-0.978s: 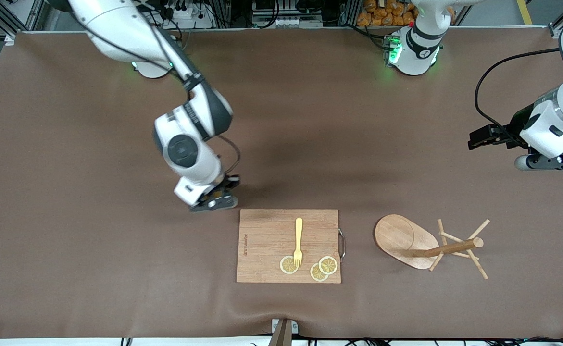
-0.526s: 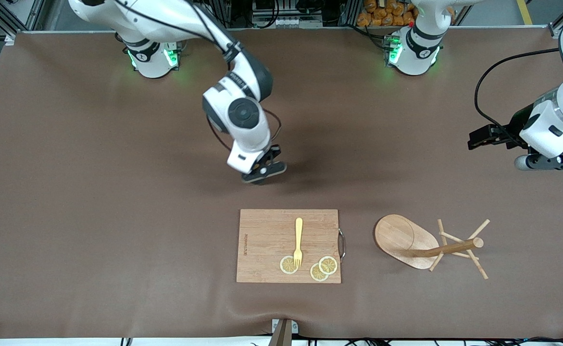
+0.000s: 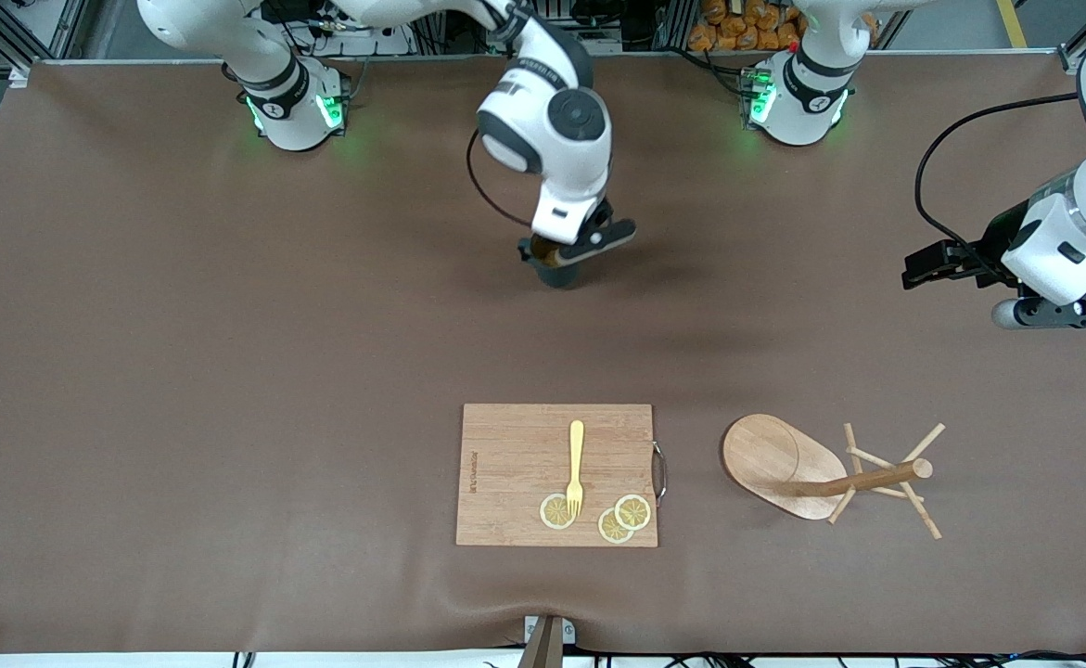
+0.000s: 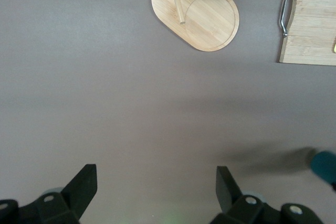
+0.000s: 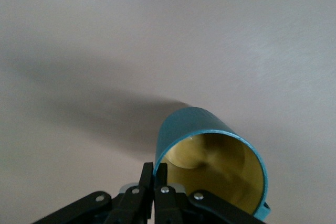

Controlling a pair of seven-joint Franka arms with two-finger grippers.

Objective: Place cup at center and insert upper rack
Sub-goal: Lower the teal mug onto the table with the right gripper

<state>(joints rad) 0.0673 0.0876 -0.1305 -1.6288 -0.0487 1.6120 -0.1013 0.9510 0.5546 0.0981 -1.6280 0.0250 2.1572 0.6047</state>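
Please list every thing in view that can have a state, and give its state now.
cup: gripped by its rim, carried above the table
upper rack: standing on its base, pole pointing up
right end effector: shut on the cup
left end effector: open, empty, waiting over bare table
fork: flat on the cutting board

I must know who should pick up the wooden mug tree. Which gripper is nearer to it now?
Left. The left gripper hangs open over bare table toward the left arm's end, near the mug tree. The right gripper, shut on the cup, is over the table's middle.
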